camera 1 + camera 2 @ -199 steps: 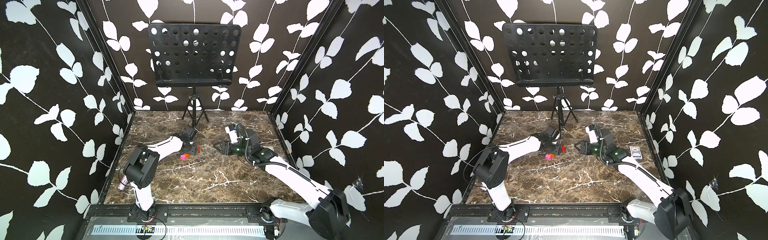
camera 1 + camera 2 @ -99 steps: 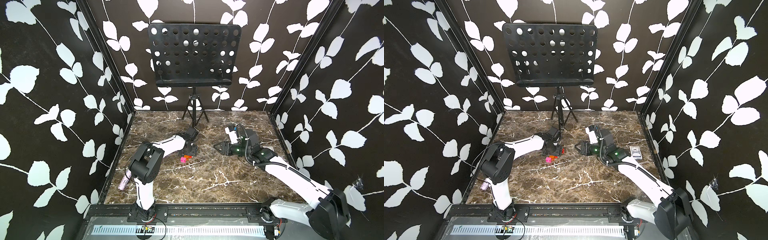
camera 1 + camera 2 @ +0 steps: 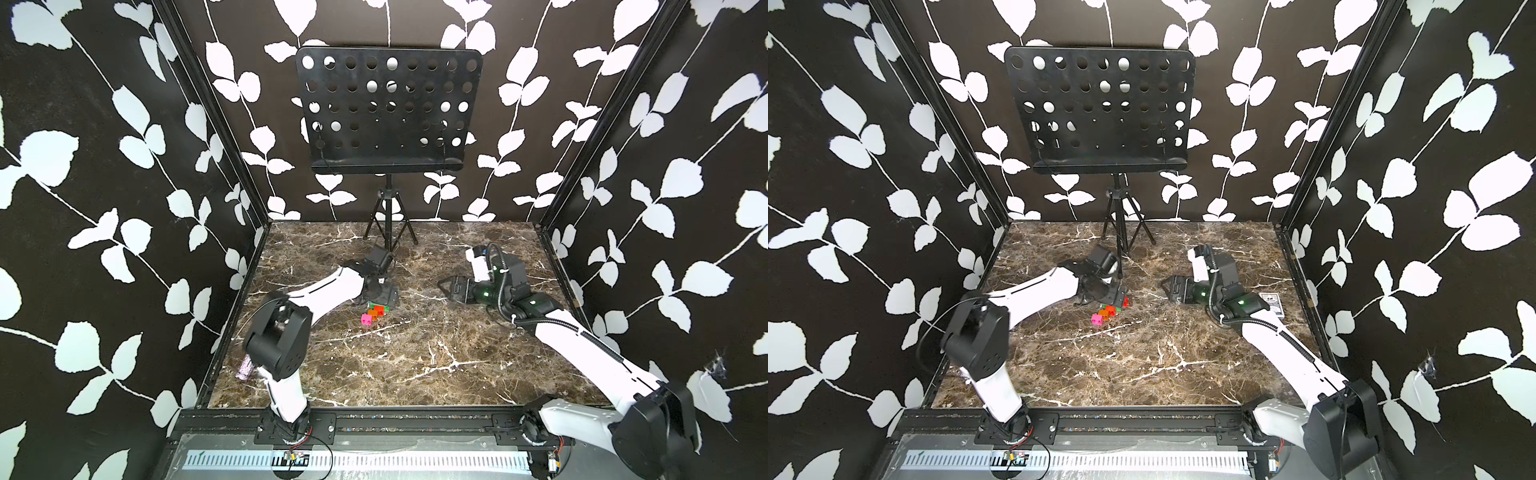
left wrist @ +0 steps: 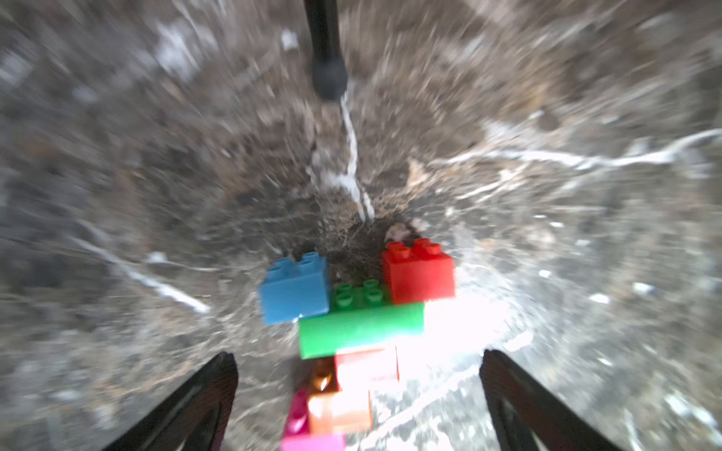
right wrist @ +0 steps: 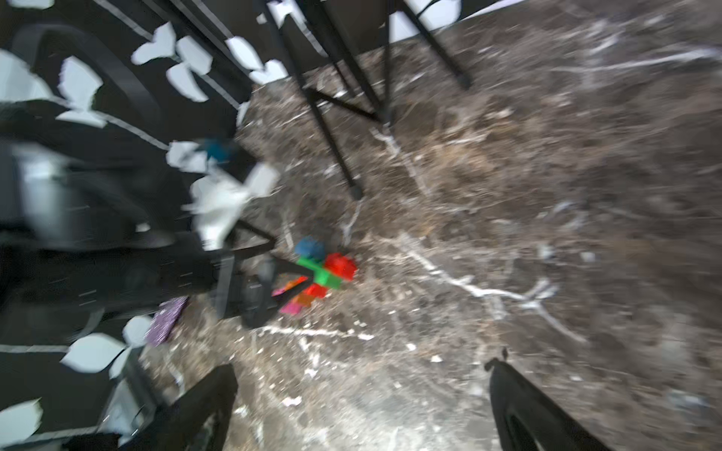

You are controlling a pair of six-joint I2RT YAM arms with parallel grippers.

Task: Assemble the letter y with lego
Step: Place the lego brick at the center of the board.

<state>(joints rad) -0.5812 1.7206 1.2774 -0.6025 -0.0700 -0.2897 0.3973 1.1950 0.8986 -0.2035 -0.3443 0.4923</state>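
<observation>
Standing wide apart, the jaws of the left gripper [image 4: 357,353] are seen in the blurred left wrist view with nothing clasped. The letter y [image 4: 361,328] lies between and just beyond the black fingers [image 4: 207,390], and no finger is seen touching it. Its tips are formed by a blue brick [image 4: 295,289] and a red brick [image 4: 418,271], both seated on the green bar [image 4: 361,332], from which an orange-and-pink stem [image 4: 338,412] runs back toward the gripper. In both top views the letter y [image 3: 374,312] is found left of the frame's centre, just below the left gripper's head, flat on the marble table [image 3: 415,357]. The right gripper [image 5: 361,365] is also shown open and empty. It sits right of centre in the frame, well apart from the bricks and pointed toward them. A blue-patterned card box [image 3: 1271,302] is seen just right of that arm's wrist. A black music stand [image 3: 388,112] fills the upper middle, and a purple object [image 3: 245,368] lies at the table's left edge.
</observation>
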